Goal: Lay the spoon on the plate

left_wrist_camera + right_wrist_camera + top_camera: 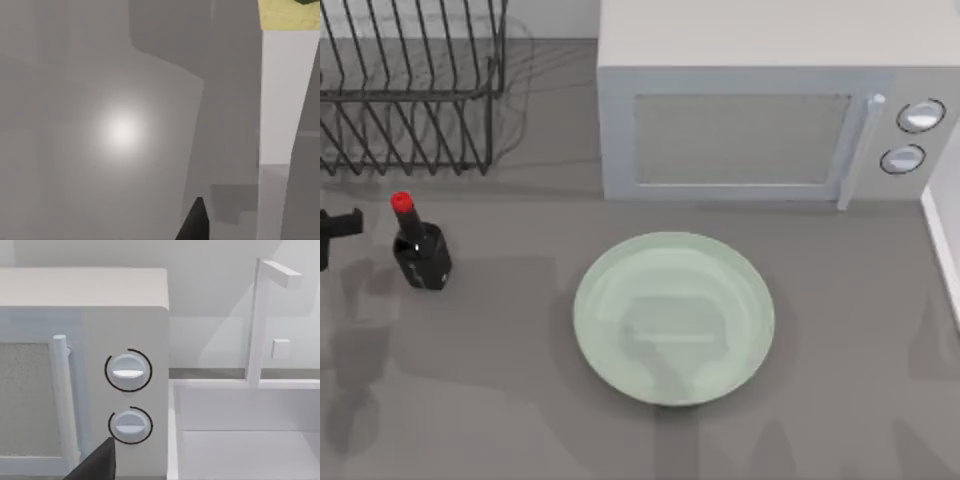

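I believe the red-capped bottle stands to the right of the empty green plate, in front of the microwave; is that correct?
Not quite: the top view shows the bottle to the left of the plate, in front of the wire rack. The plate is indeed empty, and it lies in front of the microwave.

plate (674,318): large, round, pale green, shallow with raised rim
pose: flat on the grey table (500,400)
place: centre, on the near side of the microwave (760,120)

My left gripper (338,225) sits at the table's left edge.
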